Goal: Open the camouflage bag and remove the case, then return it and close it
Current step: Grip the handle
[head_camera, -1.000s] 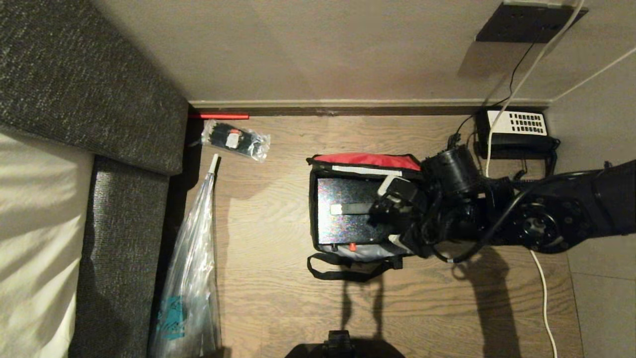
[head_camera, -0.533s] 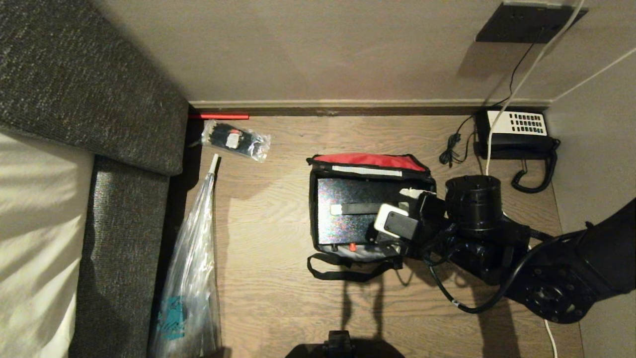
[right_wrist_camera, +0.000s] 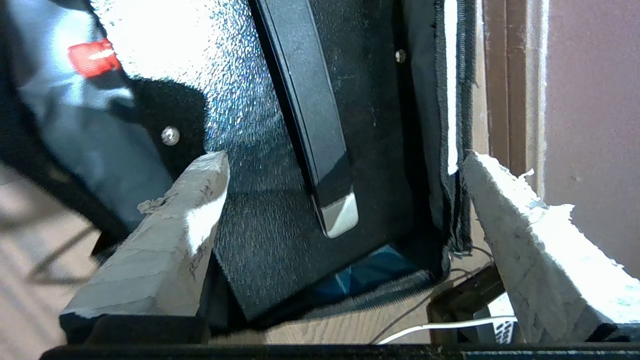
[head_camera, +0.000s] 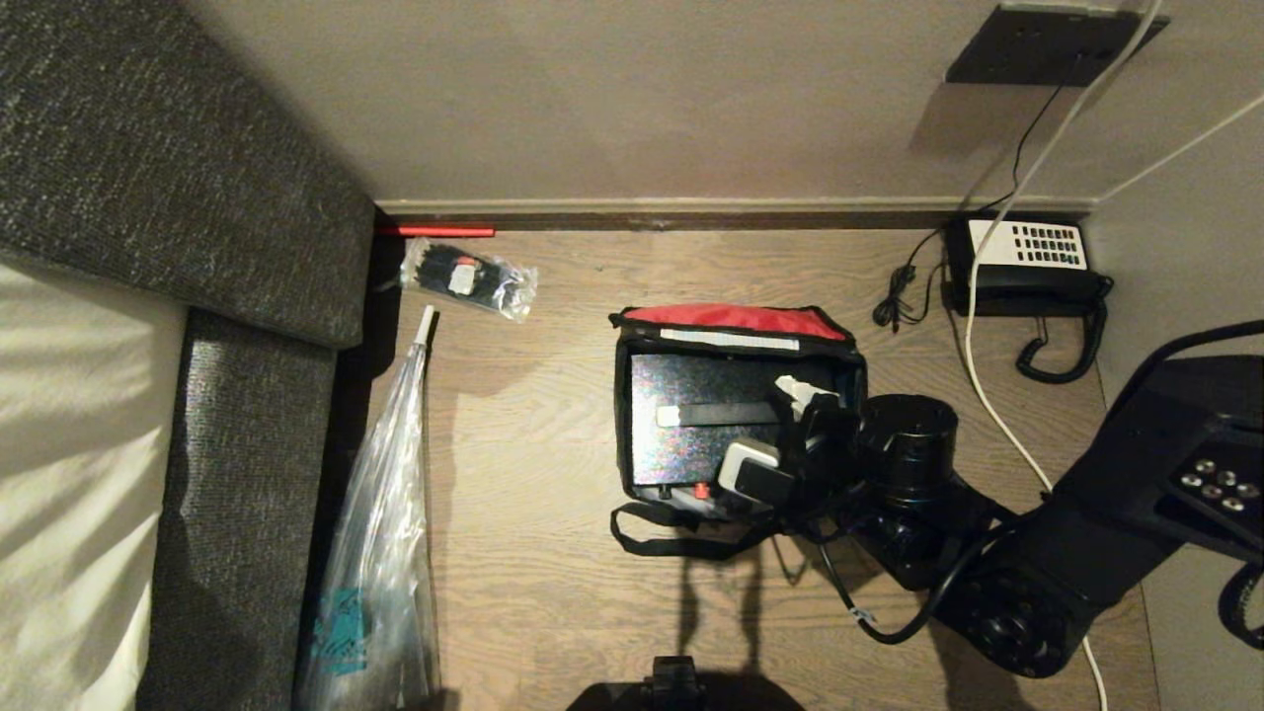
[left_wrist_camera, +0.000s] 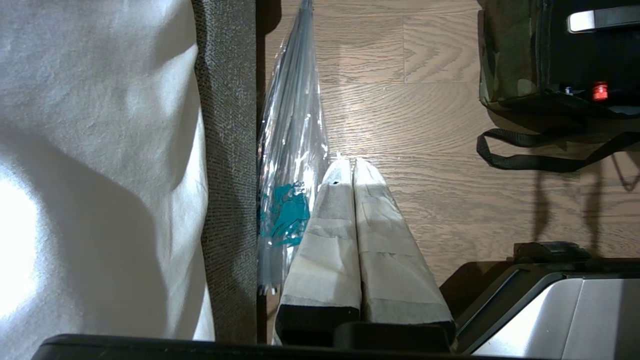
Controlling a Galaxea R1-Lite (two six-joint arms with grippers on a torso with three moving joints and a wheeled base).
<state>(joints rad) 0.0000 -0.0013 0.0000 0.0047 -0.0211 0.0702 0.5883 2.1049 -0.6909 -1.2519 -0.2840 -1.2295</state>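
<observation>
One case (head_camera: 691, 420) flat in camouflage bag (head_camera: 624, 395), long axis left-right, right tool (head_camera: 780, 434) wide open, empty.

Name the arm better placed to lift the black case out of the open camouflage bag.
Right. Its pincer hangs open over the glossy black rectangular case inside the green camouflage fabric bag. The left pincer is shut, off beside the long clear plastic bag.

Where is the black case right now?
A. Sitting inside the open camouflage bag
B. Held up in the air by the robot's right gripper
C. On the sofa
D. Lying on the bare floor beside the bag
A: the case sits inside the open camouflage bag, and the right gripper stands open over it, holding nothing.
</observation>
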